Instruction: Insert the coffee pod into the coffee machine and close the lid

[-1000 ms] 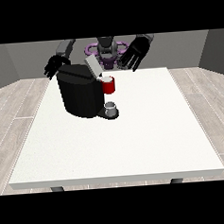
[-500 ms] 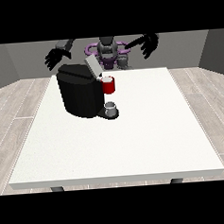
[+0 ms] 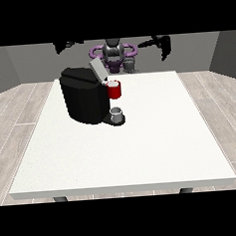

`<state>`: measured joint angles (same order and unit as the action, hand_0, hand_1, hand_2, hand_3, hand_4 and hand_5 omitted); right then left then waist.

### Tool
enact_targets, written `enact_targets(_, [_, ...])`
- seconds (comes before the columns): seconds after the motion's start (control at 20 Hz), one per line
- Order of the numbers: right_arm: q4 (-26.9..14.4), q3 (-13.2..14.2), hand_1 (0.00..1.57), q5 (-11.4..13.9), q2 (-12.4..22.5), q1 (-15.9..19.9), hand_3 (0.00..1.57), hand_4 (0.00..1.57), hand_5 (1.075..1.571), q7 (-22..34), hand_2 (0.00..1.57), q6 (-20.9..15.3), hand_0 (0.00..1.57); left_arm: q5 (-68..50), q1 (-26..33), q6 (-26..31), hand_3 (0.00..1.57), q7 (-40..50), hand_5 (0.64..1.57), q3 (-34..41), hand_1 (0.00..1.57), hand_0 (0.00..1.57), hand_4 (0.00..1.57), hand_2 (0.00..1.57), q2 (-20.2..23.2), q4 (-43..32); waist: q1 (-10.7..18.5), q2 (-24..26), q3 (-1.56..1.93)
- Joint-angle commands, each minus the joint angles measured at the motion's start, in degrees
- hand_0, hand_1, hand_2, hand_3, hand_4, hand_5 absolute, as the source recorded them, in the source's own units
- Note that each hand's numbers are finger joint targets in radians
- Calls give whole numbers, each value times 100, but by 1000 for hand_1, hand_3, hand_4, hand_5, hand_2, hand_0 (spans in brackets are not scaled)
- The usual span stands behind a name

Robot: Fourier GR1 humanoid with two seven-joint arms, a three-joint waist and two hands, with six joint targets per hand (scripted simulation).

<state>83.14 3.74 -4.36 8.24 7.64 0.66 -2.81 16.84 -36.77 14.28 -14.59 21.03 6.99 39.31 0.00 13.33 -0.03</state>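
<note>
Grey walls & pale plank floor frame a big white table. Hand at the view's right hangs high above the far edge, holding nothing; can't tell if fingers are apart or together. Hand at the view's left is also raised, well off the table, fingers unreadable. Below them sits a boxy black coffee machine, its grey lid tilted up, i.e. not closed. Red head juts from its front w/ a small grey cup under it. Coffee pod: can't pick it out anywhere, maybe inside. Risk: both hands are far from the lid, so a long swing down could clip the machine and shove it, or miss the lid.
</note>
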Motion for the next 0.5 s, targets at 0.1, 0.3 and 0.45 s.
enact_targets(0.1, [117,200,0,-226,338,537,0,0,1571,293,0,318,0,-421,335,91,0,43,1571,-16,0,0,0,0,-423,457,437,-82,3])
enact_targets(0.3, [-166,191,0,-97,430,560,0,0,1571,49,0,455,0,-696,483,410,0,465,1571,-133,0,0,140,0,-607,823,859,-95,5])
enact_targets(0.45, [84,-109,0,34,355,682,0,239,1571,316,0,516,0,-704,1138,649,0,-99,1571,-179,0,0,0,0,-339,1008,798,-200,2])
